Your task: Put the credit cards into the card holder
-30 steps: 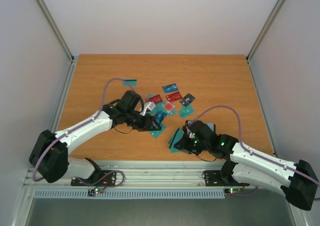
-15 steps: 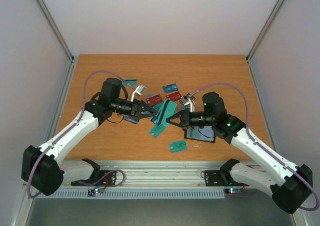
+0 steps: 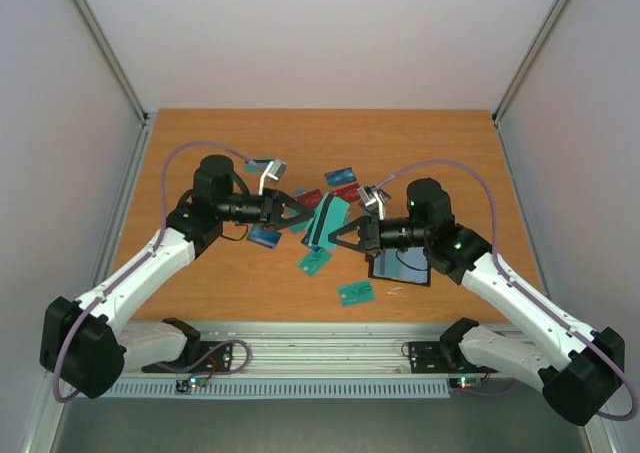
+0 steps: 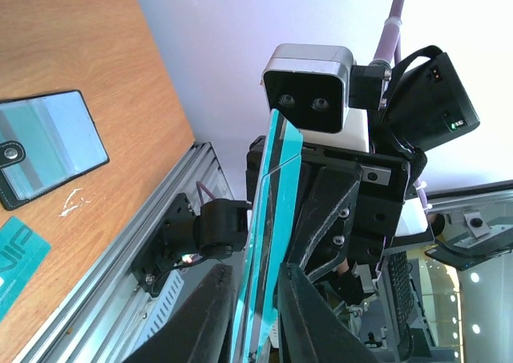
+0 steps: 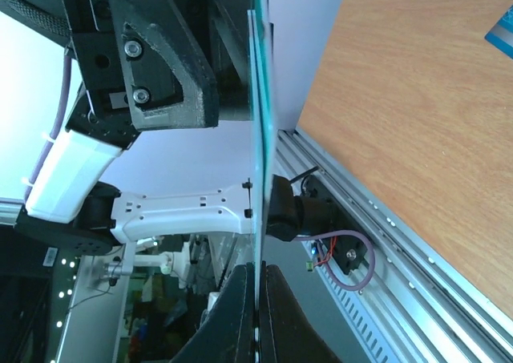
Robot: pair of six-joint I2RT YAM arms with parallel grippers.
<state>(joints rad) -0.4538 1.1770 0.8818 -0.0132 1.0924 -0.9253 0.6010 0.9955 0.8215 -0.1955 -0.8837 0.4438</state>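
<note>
1. While most credit cards (image 3: 314,262) lie loose on the table (image 3: 200,143), the card holder (image 3: 400,265) lies open among them; we judge the task barely begun.
2. Both our arms reach inward, meeting mid-air.
3. Our right gripper (image 3: 340,241) is clamped tight on a teal card (image 3: 325,221); our left gripper (image 3: 301,216) is closing on its opposite edge.

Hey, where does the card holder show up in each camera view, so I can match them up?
Top external: the card holder lies open, right of centre, toward the near edge.
Left wrist: upper left, open with its inside facing up.
Right wrist: not in it.
Shared landmark: the teal cards held up in mid-air, seen edge-on in both wrist views.
</note>
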